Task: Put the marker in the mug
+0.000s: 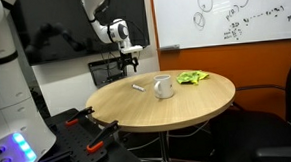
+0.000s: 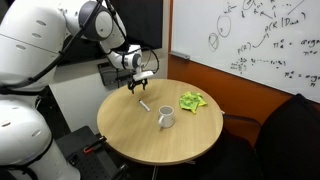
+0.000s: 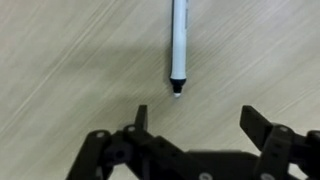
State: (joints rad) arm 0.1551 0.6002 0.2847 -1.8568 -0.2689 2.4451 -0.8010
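On the far left we see the white robot body [image 1: 5,68], with a blue light low down. Behind it a dark screen [image 1: 58,30] hangs in the room. The arm reaches out from there, and the gripper [image 1: 130,60] hangs in the air over the back left part of the round table [image 1: 177,114]. The table is light wood, and in the wrist view we see thin lines running across its top [image 3: 60,60].

The gripper [image 3: 198,118] is wide open and has nothing in it. Its two black fingers [image 3: 142,115] stand far apart, and both are up off the wood.

The marker [image 3: 179,45] lies flat on the table, with its small tip toward the gap between the fingers. In both exterior views the marker [image 1: 139,88] [image 2: 145,105] sits under the gripper [image 2: 141,84] and near the mug [image 1: 164,87] [image 2: 166,119], but not touching it. The mug is pale and stands upright near the middle of the table [image 2: 150,145].

Further right a crumpled green cloth [image 1: 193,77] [image 2: 192,101] lies on the wood, apart from the mug. Behind it a whiteboard [image 1: 232,11] [image 2: 250,40] full of writing hangs on an orange wall [image 1: 224,57]. On the far right a black chair [image 1: 281,94] [image 2: 275,130] stands beside the table.
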